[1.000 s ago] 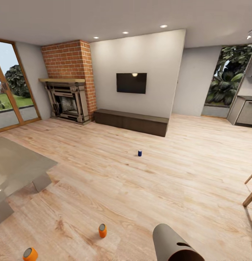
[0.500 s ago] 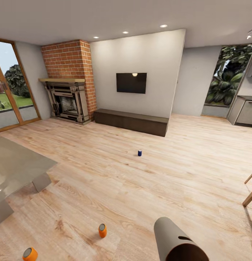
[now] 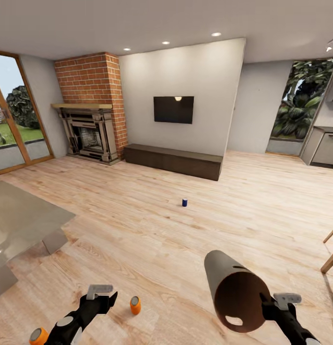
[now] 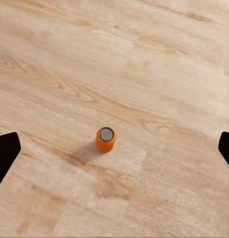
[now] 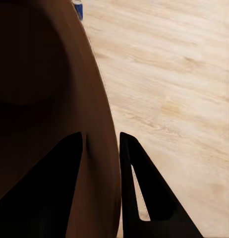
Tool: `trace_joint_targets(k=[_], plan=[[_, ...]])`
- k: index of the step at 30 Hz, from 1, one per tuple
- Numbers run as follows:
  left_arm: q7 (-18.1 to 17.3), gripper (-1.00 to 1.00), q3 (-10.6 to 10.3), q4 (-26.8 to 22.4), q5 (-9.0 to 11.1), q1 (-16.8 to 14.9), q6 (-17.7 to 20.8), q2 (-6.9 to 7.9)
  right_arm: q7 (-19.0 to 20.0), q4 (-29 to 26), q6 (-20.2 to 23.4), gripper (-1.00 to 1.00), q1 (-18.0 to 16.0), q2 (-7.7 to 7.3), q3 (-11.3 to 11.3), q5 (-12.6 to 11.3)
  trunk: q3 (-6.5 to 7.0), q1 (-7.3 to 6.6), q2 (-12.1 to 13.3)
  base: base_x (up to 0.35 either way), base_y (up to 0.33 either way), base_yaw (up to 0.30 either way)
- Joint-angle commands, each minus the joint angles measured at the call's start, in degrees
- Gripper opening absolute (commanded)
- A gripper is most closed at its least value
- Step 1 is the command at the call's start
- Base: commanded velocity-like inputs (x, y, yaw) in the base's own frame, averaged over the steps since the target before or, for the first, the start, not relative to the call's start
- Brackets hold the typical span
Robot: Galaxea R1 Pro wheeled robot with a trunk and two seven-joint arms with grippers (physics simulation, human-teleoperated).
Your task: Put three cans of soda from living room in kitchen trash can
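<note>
Two orange cans stand on the wood floor: one (image 3: 135,304) just right of my left gripper (image 3: 103,294), the other (image 3: 39,336) at the bottom left beside that arm. In the left wrist view an orange can (image 4: 105,139) stands upright between the wide-open fingertips (image 4: 5,153), apart from both. The dark blue can (image 3: 184,202) stands farther off, mid-floor. My right gripper (image 3: 278,304) is shut on the rim of the trash can (image 3: 236,292), which is lifted and tilted with its brown mouth toward the head camera. In the right wrist view its fingers (image 5: 127,148) pinch the bin's wall (image 5: 100,124).
A stone coffee table (image 3: 22,220) sits at the left. The long dark cabinet (image 3: 173,160), the TV and the brick fireplace (image 3: 89,129) line the far wall. Wooden chair legs (image 3: 332,249) stick in at the right. Kitchen units (image 3: 325,146) show at the far right.
Both arms have risen into the head view. The trash can has lifted and tipped, its mouth turning toward the camera. The cans have not moved.
</note>
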Motion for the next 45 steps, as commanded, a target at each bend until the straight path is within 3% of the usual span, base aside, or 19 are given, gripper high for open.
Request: trace_joint_targets(k=[1,3,5,7,12,21,29,39,45], plan=[[0.0,1.0,0.0,-0.2,0.0,-0.4,0.1,-0.23,0.0,-1.9,1.5,-1.0,0.0,0.03,0.1,0.0,0.0,0.0,0.0,0.055,0.0,0.0],[0.0,1.0,0.0,-0.6,-0.1,-1.4,0.3,-0.58,0.1,-5.4,4.7,-1.0,-0.1,0.1,0.1,0.0,0.0,0.0,0.0,0.065,0.0,0.0],[0.0,1.0,0.0,-1.0,-0.1,-4.6,0.8,-1.37,0.1,-16.7,14.5,-1.0,-0.6,0.24,0.4,-0.5,0.0,0.0,0.0,0.12,0.0,0.0],[0.1,1.0,0.0,-1.1,-0.2,-7.2,2.1,-1.91,0.1,-22.4,21.4,-1.0,-2.3,0.15,0.4,-2.8,0.0,0.0,0.0,0.143,0.0,0.0],[0.4,1.0,0.0,-0.2,-0.3,-12.9,3.3,-2.96,-0.6,-26.1,30.4,-1.0,-6.9,-0.53,0.1,-5.5,0.0,0.0,0.0,0.066,0.0,0.0],[0.3,1.0,-0.5,6.7,-0.3,-15.4,3.5,-4.48,-1.3,-26.4,32.4,-1.0,-8.6,-1.81,-5.1,-6.0,0.0,0.0,0.0,0.096,0.0,0.0],[0.8,1.0,-0.5,8.7,-0.4,-15.5,3.6,-4.88,-1.3,-26.7,32.6,-1.0,-8.7,-1.57,-4.8,-5.7,0.0,0.0,0.0,0.05,0.0,0.0],[2.3,1.0,-0.4,8.1,0.1,-15.6,8.1,-5.14,-1.3,-26.9,32.7,-1.0,-8.7,-1.47,-4.6,-5.6,0.0,0.0,0.0,0.003,0.0,0.0],[4.6,1.0,-0.3,8.0,0.5,-15.6,8.5,-5.65,-1.3,-27.0,32.8,-1.0,-8.7,-1.4,-4.5,-5.6,-1.08,1.32,-2.4,0.0,0.0,0.0]])
